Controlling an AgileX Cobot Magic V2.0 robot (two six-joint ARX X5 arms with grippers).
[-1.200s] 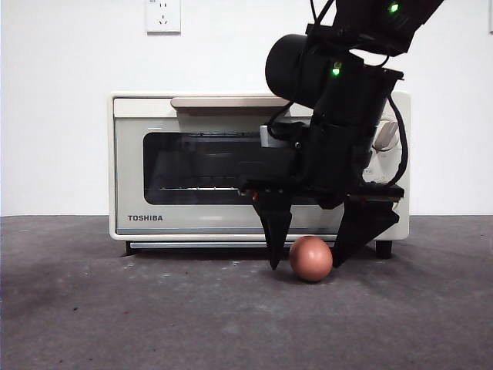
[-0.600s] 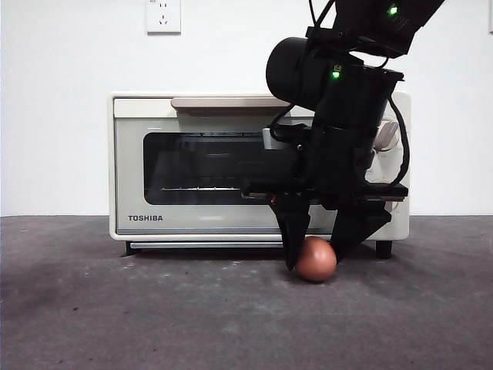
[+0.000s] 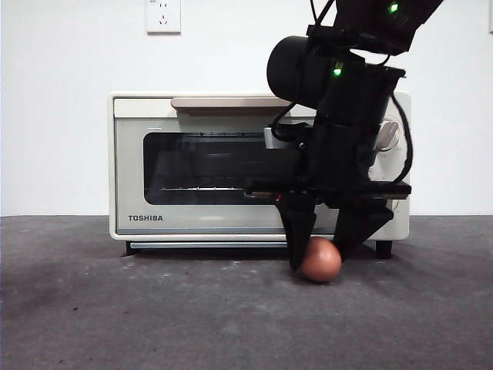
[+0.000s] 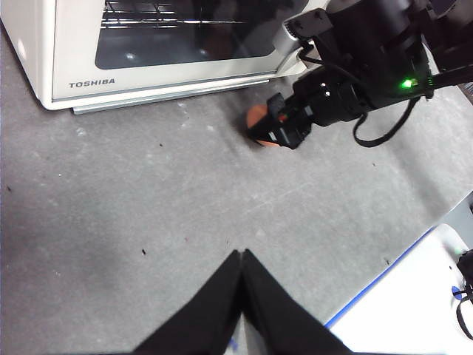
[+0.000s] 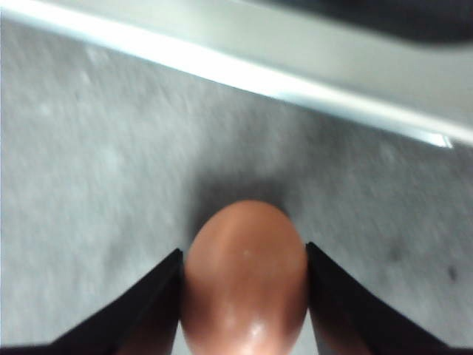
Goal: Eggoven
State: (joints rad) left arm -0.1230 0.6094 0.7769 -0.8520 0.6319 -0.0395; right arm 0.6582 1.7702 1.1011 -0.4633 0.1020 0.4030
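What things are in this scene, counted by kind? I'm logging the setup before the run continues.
Egg: 1, on the table, between the right gripper's jaws
Toshiba toaster oven: 1, door closed
Wall socket: 1
Grippers: 2, the right at the egg, the left gripper shut and waiting
Total: 5

Closed toaster oven (image 3: 200, 173) just behind the egg (image 3: 321, 260); bare grey table (image 3: 154, 316) in front and left.

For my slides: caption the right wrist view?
Right claw shut on the egg before the closed oven.
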